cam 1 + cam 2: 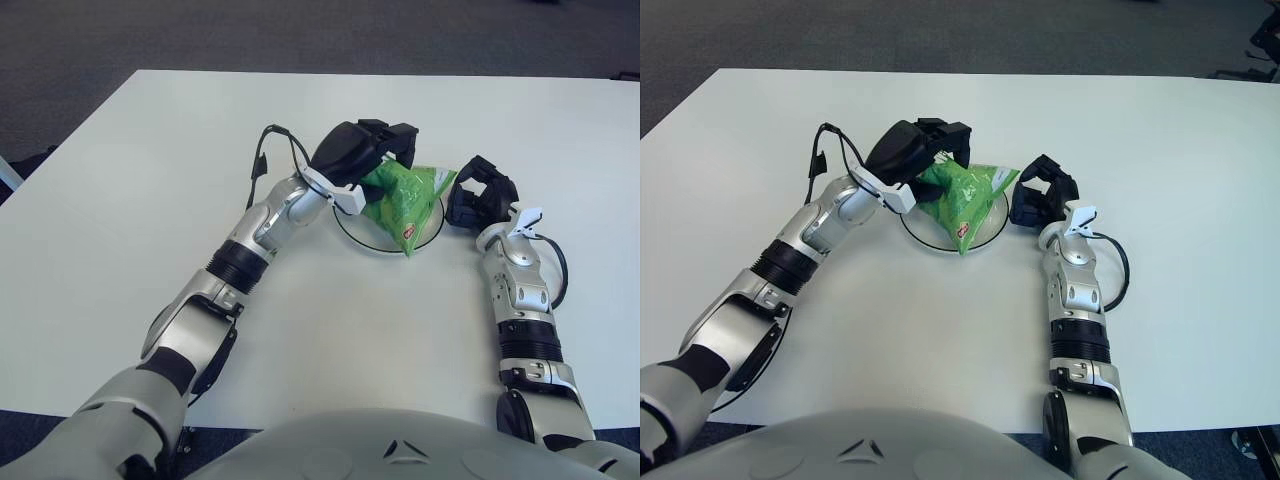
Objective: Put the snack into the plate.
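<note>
1. Left eye view: left hand [368,152] sits over the far-left edge of the plate [348,229], fingers closed around the upper left end of the snack [402,193].
2. Same view: snack, a green bag, lies tilted across the plate, one end gripped at the plate's far-left rim, a lower corner with a red label pointing toward the plate's near rim.
3. Same view: plate, a white round dish with a dark rim, stands on the white surface [120,200]; most of its inside hidden under the bag.
4. Same view: right hand [478,194] shows just beside the plate's right rim, black fingers curled inward and holding nothing; contact with the plate cannot be told.
5. Same view: black cable [262,150] loops up from the left wrist, to the left of the plate.
6. Right eye view: left hand [925,143] again above the plate's [917,233] far-left edge, clamped on the snack [962,196].
7. Same view: bag spans the plate from its far-left rim toward its right rim, lower corner reaching the near rim; whether the bag's underside touches the plate cannot be told.
8. Same view: right hand [1042,196] just right of the plate, curled, empty, wrist cable [1118,262] looping on the surface [1200,160] further right of the plate.
</note>
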Motion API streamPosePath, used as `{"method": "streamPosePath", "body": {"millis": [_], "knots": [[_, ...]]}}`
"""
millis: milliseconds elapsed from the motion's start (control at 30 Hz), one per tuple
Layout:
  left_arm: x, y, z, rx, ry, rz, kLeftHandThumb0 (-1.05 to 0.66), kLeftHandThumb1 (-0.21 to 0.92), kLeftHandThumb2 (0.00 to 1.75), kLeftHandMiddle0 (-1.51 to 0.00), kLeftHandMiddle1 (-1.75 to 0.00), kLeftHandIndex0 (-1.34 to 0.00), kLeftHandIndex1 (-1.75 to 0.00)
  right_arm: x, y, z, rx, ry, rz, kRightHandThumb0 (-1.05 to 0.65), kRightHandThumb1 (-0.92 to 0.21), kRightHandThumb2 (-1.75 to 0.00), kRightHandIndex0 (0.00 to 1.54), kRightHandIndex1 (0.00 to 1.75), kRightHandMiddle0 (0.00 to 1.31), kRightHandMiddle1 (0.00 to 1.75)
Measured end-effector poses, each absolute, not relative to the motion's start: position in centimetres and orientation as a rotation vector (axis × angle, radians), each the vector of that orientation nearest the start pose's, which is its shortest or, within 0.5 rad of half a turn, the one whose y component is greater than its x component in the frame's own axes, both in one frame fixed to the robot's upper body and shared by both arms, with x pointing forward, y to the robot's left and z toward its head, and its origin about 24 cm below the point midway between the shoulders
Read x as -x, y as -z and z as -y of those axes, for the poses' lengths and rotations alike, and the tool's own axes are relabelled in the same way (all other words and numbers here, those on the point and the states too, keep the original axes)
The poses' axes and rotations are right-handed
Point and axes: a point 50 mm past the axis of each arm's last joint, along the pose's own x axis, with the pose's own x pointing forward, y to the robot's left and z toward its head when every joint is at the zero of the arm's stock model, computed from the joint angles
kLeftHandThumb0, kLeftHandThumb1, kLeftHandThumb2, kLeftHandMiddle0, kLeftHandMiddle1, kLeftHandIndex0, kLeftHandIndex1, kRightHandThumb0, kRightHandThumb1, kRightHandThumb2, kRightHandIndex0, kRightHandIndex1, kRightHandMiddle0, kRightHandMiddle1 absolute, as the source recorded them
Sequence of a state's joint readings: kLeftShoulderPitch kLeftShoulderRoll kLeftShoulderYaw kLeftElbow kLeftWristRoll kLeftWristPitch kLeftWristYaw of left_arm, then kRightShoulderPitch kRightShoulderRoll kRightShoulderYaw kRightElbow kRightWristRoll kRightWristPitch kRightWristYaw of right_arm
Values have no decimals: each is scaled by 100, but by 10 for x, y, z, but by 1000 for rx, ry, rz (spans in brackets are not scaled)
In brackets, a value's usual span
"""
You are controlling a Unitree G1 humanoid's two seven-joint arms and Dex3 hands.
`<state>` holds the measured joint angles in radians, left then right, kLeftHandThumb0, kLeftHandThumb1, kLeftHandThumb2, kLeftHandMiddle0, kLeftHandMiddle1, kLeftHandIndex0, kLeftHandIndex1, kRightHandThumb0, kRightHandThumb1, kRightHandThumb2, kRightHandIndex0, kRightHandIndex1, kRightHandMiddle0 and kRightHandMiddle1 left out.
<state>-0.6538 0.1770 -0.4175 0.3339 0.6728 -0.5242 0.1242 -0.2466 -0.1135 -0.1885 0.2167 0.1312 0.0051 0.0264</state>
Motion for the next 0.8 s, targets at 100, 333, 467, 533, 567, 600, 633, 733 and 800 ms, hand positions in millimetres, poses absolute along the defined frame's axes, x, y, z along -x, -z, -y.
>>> {"method": "streamPosePath", "body": {"millis": [100,333,467,533,567,600,633,733,800], "knots": [[-306,-157,-24,-880,530,939,0,-7,175,-91,-170,-68,-175,-299,-62,202,-56,112,39,-53,-20,-146,133,175,71,175],[-305,-153,-19,-892,543,930,0,-7,175,-91,-170,-68,-175,-299,-62,202,-56,112,38,-53,-20,-146,133,175,71,175],[-305,-151,-18,-905,549,929,0,-8,175,-92,-169,-68,-175,-298,-63,201,-57,116,36,-53,-20,-146,133,175,71,175],[-305,-150,-18,-914,550,930,0,-8,175,-92,-169,-68,-175,-298,-63,200,-58,116,36,-53,-20,-146,133,175,71,175],[-304,-150,-17,-917,550,932,0,-8,174,-93,-168,-68,-175,-298,-63,200,-58,115,36,-53,-20,-146,132,175,71,175],[-304,-149,-17,-920,549,934,0,-8,174,-93,-167,-68,-175,-298,-63,200,-57,115,36,-53,-20,-146,132,175,71,175],[-304,-149,-17,-927,550,938,0,-7,173,-92,-167,-68,-175,-298,-63,200,-56,115,36,-53,-20,-146,132,175,71,175],[-303,-146,-16,-965,564,947,0,-6,172,-90,-170,-68,-171,-297,-63,199,-54,114,34,-53,-21,-145,132,175,71,175],[-303,-145,-15,-987,581,947,0,0,164,-86,-172,-69,-162,-297,-63,198,-52,112,33,-53,-21,-145,132,175,71,175]]}}
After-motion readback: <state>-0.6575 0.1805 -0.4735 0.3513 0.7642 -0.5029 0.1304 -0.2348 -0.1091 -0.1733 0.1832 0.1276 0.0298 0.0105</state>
